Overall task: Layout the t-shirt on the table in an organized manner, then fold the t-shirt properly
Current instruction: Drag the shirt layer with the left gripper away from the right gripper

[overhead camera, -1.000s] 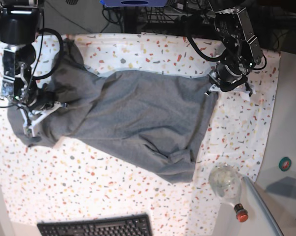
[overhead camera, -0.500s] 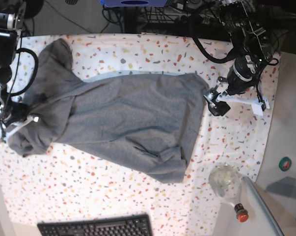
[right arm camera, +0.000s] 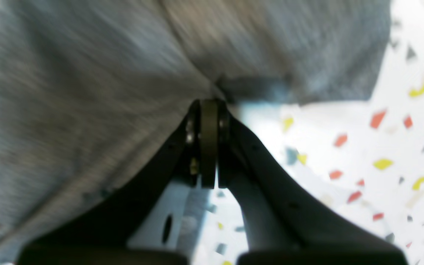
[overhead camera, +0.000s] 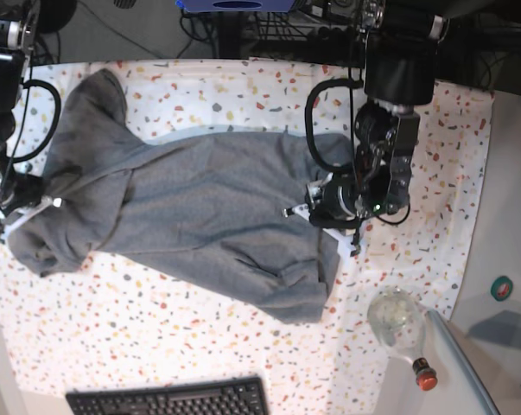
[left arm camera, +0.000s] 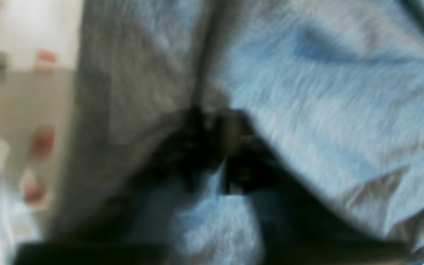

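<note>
Covering most of the base view, the table (overhead camera: 200,346) is a wide flat surface under a white cloth flecked with small red, orange, yellow and grey chips. Across its middle sprawls the t-shirt (overhead camera: 200,207), a soft heather-grey knit lying crumpled, broad through the centre of the frame, bunched into rounded folds at the left edge and creased toward the lower middle.

The left gripper (overhead camera: 333,203) sits at the shirt's right-hand edge, right of centre in the base view; its wrist view is badly blurred (dark fingers against pale, fuzzy knit), but the fingers are still slightly open and closing, with grey cloth around them. The right gripper (right arm camera: 209,110), at the far left of the base view, has its black, curved fingers (right arm camera: 256,165) pressed fully together, pinching a ridge of the grey fabric at their tips.

At the lower right stands a clear glass bottle (overhead camera: 398,322) with a red cap, and along the bottom edge lies a black keyboard (overhead camera: 169,398).
</note>
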### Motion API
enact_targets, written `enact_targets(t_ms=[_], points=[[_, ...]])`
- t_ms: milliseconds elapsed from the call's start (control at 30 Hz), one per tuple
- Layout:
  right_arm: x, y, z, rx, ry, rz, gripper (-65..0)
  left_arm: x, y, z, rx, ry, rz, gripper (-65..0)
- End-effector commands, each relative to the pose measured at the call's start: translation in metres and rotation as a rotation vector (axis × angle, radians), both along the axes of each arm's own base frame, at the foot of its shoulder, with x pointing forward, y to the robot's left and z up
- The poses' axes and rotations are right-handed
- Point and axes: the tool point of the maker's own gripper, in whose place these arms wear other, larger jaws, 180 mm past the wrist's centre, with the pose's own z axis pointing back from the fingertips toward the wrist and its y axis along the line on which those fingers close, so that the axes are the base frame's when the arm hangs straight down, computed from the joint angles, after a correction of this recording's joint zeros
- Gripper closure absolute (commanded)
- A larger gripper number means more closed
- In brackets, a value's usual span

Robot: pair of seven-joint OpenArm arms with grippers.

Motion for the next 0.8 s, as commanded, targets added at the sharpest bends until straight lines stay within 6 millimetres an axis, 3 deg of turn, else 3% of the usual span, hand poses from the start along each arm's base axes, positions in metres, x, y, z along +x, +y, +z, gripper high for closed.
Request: enact_targets(t_ms=[0,133,233,333,400,467,600,767], points=[[0.012,-0.015,0.015,-0.031,-0.043,-0.007,0.0,0.01,-0.013,0.004,0.006,-0.01,-0.038,0.0],[0.008,-0.027,0.017,-0.056,-0.043,-0.012,0.0,0.029,-0.069,0.007,0.019,-0.074,-0.174,0.0],[0.003,-0.029,0.015,-0.062,-0.04,-0.012,0.0,0.032,-0.113,0.012,0.002,-0.097,-0.26,0.0],[-0.001,-0.029,0.012,-0.062,-0.032,-0.011,0.0,0.036,-0.132,0.026,-0.025,-0.14,-0.285,0.0],[-0.004,-0.029,0.01,-0.062,-0.026,-0.011,0.0,0.036,-0.123,0.033,-0.036,-0.157,-0.23,0.0],[-0.009,-0.03,0.008,-0.064,-0.016,-0.01,0.0,0.042,-0.094,0.039,-0.002,-0.174,-0.125,-3.1],[-0.011,-0.03,0.007,-0.065,-0.013,-0.009,0.0,0.04,-0.048,0.054,0.056,-0.23,-0.034,-24.7],[-0.01,-0.03,0.007,-0.065,-0.016,-0.007,0.0,0.022,-0.028,0.042,0.093,-0.203,-0.035,-46.7]])
